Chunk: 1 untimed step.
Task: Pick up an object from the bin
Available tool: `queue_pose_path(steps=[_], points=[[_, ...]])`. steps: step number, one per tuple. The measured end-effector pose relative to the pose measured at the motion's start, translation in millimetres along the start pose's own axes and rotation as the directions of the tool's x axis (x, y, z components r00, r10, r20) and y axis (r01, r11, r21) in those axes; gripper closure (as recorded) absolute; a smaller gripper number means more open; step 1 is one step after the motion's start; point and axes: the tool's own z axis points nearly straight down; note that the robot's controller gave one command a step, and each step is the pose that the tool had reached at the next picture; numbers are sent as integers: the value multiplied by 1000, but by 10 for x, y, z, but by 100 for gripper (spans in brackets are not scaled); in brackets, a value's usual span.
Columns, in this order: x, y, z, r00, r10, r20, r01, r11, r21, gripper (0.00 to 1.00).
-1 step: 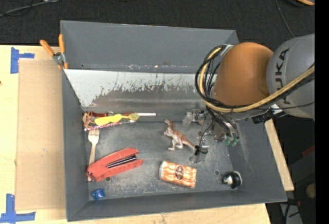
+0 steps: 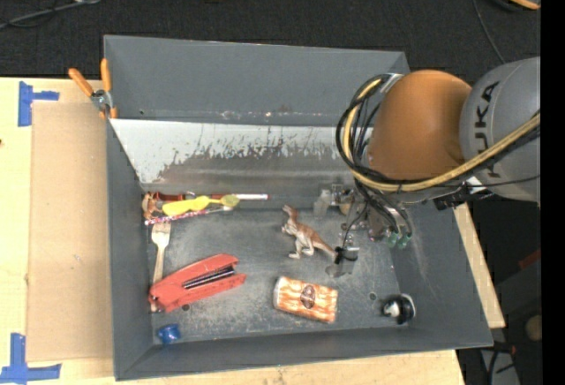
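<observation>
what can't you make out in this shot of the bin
- Camera view: right rear corner of the bin, hidden by the arm's orange cover.
- Camera view: print on the orange packet, too small to read.
- Camera view: small blue thing at front left, too small to identify.

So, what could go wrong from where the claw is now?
The claw hangs just right of the small brown dinosaur; coming down, it may push the toy aside rather than catch it. The orange-and-white packet lies close by, so it could be bumped too.
</observation>
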Motion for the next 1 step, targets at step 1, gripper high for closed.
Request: queue_pose_path(steps=[1], points=[[308, 267, 778, 1000, 13, -7, -13, 1000, 1, 0]])
